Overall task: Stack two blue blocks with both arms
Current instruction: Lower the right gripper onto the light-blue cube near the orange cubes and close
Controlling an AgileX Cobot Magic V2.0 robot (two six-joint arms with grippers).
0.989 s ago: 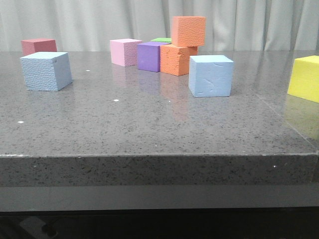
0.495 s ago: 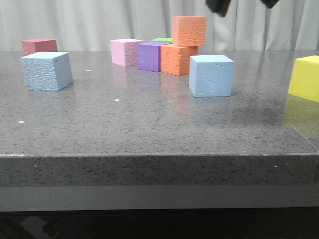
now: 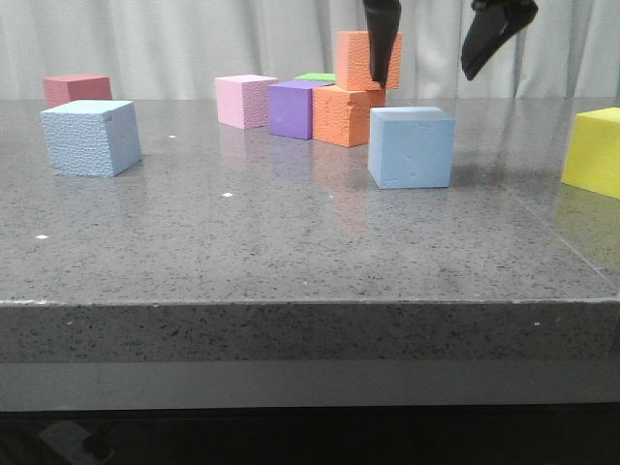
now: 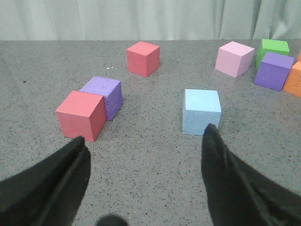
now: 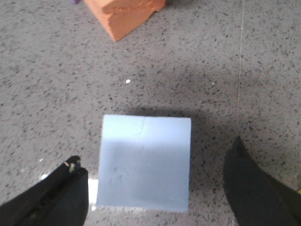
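Note:
Two pale blue blocks stand apart on the grey table. One is at the left [image 3: 90, 137] and one right of centre [image 3: 411, 146]. My right gripper [image 3: 424, 79] hangs open just above the right block, one finger on each side, touching nothing. In the right wrist view the block [image 5: 145, 162] lies between the spread fingers of that gripper [image 5: 155, 153]. My left gripper [image 4: 145, 134] is open and empty, high over the table, with the left blue block [image 4: 201, 111] just beyond its fingertip. The left gripper is out of the front view.
Two stacked orange cubes [image 3: 356, 89] stand just behind the right block, with purple [image 3: 293, 108], pink [image 3: 244, 100] and green cubes beside them. A yellow cube [image 3: 593, 152] sits at the right edge. A red cube [image 4: 81, 115] and a purple cube [image 4: 104, 94] lie near the left gripper.
The right gripper has come down into the front view from the top and now straddles the space above the right blue block. The blocks have not moved.

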